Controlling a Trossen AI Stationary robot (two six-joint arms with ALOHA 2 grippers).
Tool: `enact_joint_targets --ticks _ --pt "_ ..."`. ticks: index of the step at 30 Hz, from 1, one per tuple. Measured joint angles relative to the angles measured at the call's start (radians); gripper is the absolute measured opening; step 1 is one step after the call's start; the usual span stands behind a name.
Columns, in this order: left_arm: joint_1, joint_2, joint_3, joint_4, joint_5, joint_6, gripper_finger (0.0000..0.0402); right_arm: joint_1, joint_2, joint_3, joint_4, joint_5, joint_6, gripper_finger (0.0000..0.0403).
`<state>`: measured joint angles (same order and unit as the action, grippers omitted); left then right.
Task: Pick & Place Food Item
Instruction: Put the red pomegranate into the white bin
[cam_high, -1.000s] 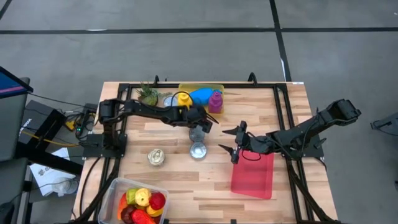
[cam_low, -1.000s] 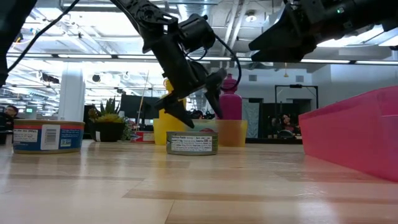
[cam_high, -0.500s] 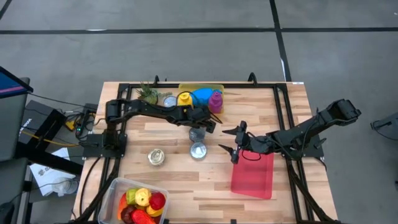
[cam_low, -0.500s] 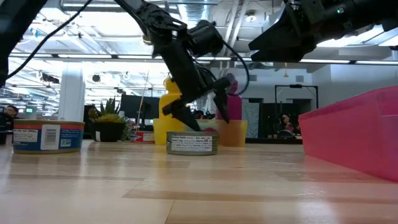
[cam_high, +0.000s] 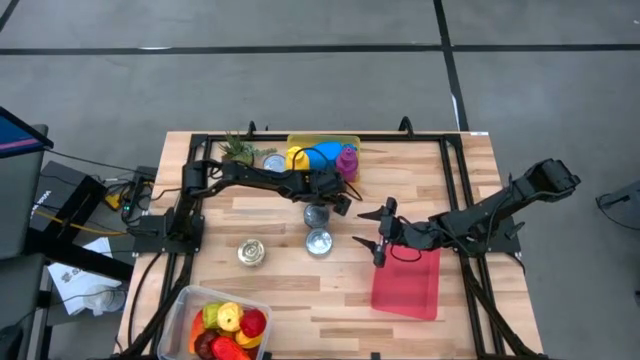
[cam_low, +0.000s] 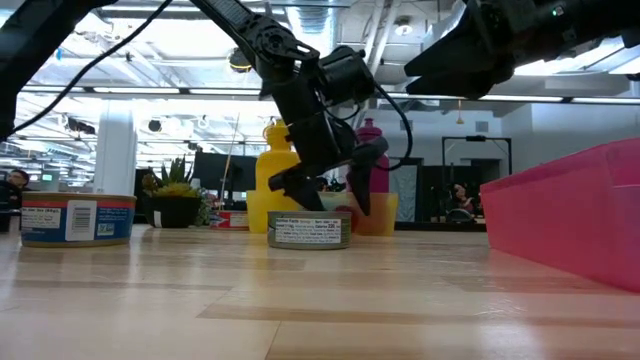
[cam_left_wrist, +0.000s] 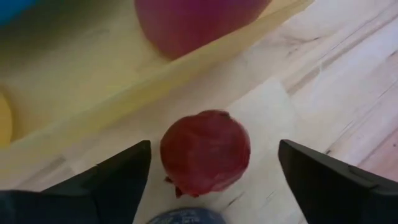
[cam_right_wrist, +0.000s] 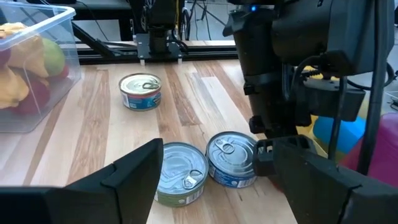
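A round dark-red fruit (cam_left_wrist: 205, 152) sits on the wooden table just in front of the yellow tray (cam_left_wrist: 93, 81). My left gripper (cam_left_wrist: 214, 144) hovers over it, open, with one finger on either side and a gap to each. In the high view this gripper (cam_high: 342, 203) is behind the two cans, and its body hides the fruit. My right gripper (cam_high: 372, 238) waits open above the table beside the red bin (cam_high: 405, 280).
Two cans (cam_high: 316, 213) (cam_high: 319, 241) stand close to the left gripper, and a third can (cam_high: 251, 252) stands farther left. The yellow tray (cam_high: 322, 150) holds yellow, blue and magenta items. A clear box of fruit (cam_high: 215, 325) is at the near left, and a small plant (cam_high: 238, 152) at the back.
My left gripper has moved toward the table's right edge and come down, past the far can toward the spot in front of the yellow tray. The right arm has kept still.
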<state>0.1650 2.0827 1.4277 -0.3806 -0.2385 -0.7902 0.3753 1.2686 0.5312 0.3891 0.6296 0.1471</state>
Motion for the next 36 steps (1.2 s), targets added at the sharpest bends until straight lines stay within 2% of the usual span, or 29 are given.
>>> enact_joint_targets --ticks 5,13,25,36 --pt "0.000 0.000 0.000 -0.001 0.000 0.000 0.0271 0.000 0.000 0.000 -0.009 0.000 0.003 0.0291" --pt "0.000 0.000 0.000 -0.011 0.000 0.008 0.0130 0.000 0.000 0.000 -0.011 0.000 0.003 0.0291" --pt "-0.028 -0.030 -0.001 -0.073 0.005 0.097 0.0128 0.004 0.000 0.000 -0.016 0.000 0.003 0.0291" --pt "-0.146 -0.255 -0.001 -0.126 -0.186 0.264 0.0126 0.004 0.000 0.000 -0.030 0.000 0.002 0.0291"
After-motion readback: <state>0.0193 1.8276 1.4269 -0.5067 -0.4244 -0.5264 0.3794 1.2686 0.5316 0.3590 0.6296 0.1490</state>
